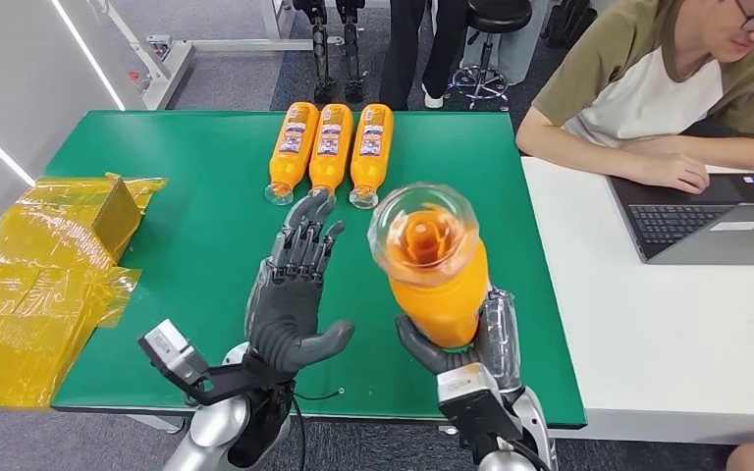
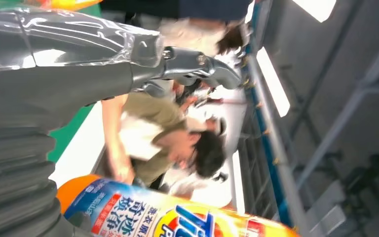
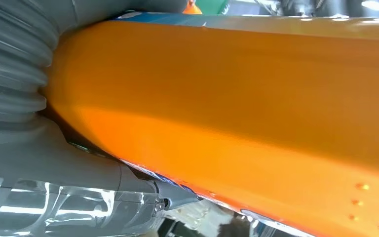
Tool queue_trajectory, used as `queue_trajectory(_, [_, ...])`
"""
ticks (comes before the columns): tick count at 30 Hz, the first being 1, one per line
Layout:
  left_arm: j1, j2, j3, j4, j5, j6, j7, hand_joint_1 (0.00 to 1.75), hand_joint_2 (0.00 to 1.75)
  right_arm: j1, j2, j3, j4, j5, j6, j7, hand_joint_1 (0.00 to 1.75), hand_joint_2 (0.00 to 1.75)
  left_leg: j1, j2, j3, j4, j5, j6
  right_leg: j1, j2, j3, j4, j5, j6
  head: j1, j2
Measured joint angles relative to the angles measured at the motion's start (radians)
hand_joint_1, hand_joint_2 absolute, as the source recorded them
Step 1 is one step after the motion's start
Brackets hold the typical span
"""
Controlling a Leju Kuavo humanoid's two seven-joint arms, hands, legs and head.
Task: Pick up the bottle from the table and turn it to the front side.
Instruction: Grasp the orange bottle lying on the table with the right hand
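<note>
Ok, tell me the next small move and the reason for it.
Probably bring the open left hand across to the orange plastic bottle with a clear cap. The right hand grips its lower body alone, cap up; the left wrist view shows its label facing the left hand.

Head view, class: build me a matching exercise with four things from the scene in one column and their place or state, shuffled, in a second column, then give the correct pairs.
Things:
1. right hand
2. left hand
3. three orange bottles
4. laptop

Places or states:
A. lying side by side at the far end of the green table
B. open, fingers spread above the green table
C. on the white table in front of a person
D. holding a raised orange bottle

Pairs: 1-D, 2-B, 3-A, 4-C
</note>
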Motion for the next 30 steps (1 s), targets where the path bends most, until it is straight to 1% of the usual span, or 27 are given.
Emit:
queue_trajectory(4, [-0.032,-0.007,-0.014,0.04,0.003,-0.041,0.009,0.0,1.75,0.028,0.001,0.01,-0.043,0.064,0.039,0.029,1.75,1.75,0.0,0.0,0.0,0.0,0.0,0.0,0.0,0.0,0.0,0.0,0.0,0.0,0.0,0.0])
queue_trajectory(10, [-0.055,-0.017,-0.019,0.074,0.001,-0.054,0.014,0.0,1.75,0.048,0.001,0.013,-0.073,0.089,0.062,0.045,1.75,1.75,0.0,0.0,0.0,0.0,0.0,0.0,0.0,0.0,0.0,0.0,0.0,0.0,0.0,0.0])
queue_trajectory(13, [-0.057,-0.021,-0.02,0.083,-0.01,-0.076,0.02,0.0,1.75,0.057,-0.001,0.014,-0.076,0.133,0.111,0.08,1.75,1.75,0.0,0.0,0.0,0.0,0.0,0.0,0.0,0.0,0.0,0.0,0.0,0.0,0.0,0.0])
queue_trajectory(18, [-0.054,-0.025,-0.015,0.09,-0.032,-0.099,0.021,0.0,1.75,0.067,-0.004,0.013,-0.077,0.22,0.203,0.162,1.75,1.75,0.0,0.001,0.0,0.0,0.0,0.0,0.0,0.001,0.0,0.0,0.0,0.0,0.0,0.0])
queue_trajectory(20, [-0.052,-0.025,-0.013,0.091,-0.037,-0.103,0.021,0.0,1.75,0.069,-0.004,0.011,-0.077,0.238,0.226,0.177,1.75,1.75,0.0,0.001,0.0,0.0,0.0,0.0,0.0,0.001,0.0,0.0,0.0,0.0,0.0,0.0])
queue_trajectory(30, [-0.051,-0.026,-0.013,0.091,-0.041,-0.11,0.021,0.0,1.75,0.079,-0.004,0.011,-0.077,0.25,0.245,0.188,1.75,1.75,0.0,0.001,0.0,0.0,0.0,0.0,0.0,0.001,0.0,0.0,0.0,0.0,0.0,0.0])
